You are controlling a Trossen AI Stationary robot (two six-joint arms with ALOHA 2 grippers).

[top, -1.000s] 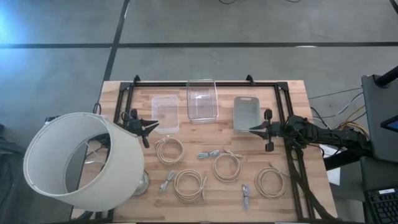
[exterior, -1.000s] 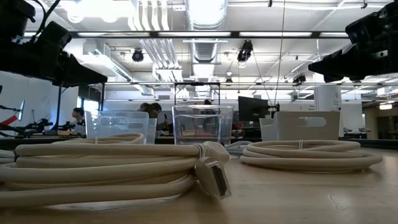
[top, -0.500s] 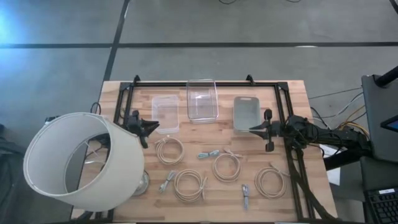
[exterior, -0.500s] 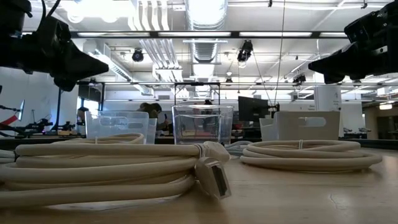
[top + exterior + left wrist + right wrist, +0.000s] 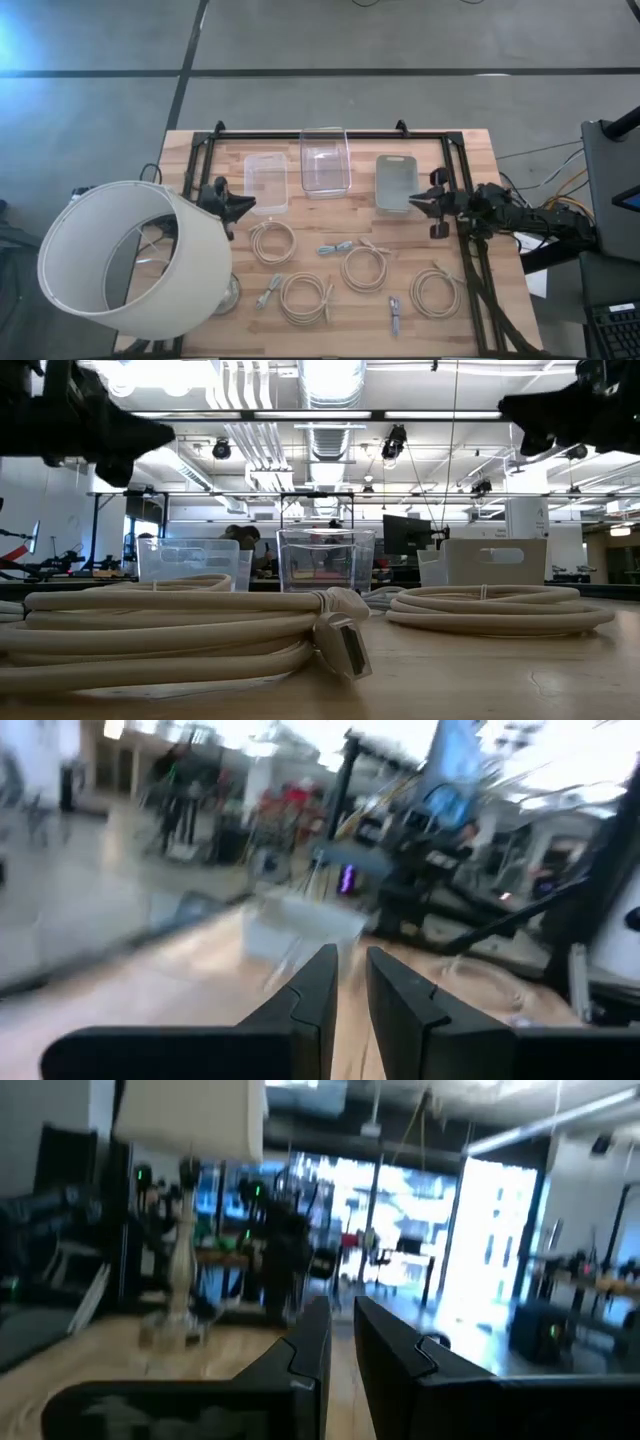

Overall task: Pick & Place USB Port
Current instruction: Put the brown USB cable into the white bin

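Several cream USB cables lie coiled on the wooden table: one coil [image 5: 272, 241] at centre left, one [image 5: 305, 298] near the front, one [image 5: 364, 269] at the centre and one [image 5: 436, 293] at the right. In the low view the nearest coil [image 5: 170, 625] shows its USB plug [image 5: 343, 645] resting on the table. My left gripper [image 5: 243, 205] is slightly open and empty, above the table beside the small clear bin [image 5: 266, 182]. My right gripper [image 5: 414, 200] is shut and empty, above the grey bin's [image 5: 396, 182] right edge. Both grippers show high up in the low view, the left one [image 5: 160, 432] and the right one [image 5: 510, 405].
A tall clear bin [image 5: 325, 160] stands at the far centre between the other two. A large white lamp shade [image 5: 130, 260] covers the table's near left corner. A black frame [image 5: 330, 133] runs along the far edge and both sides. Loose cable ends [image 5: 337, 247] lie at the centre.
Both grippers have risen, the left still slightly open and the right still shut, both empty. My right gripper has gone straight up. The cables have stayed where they were.
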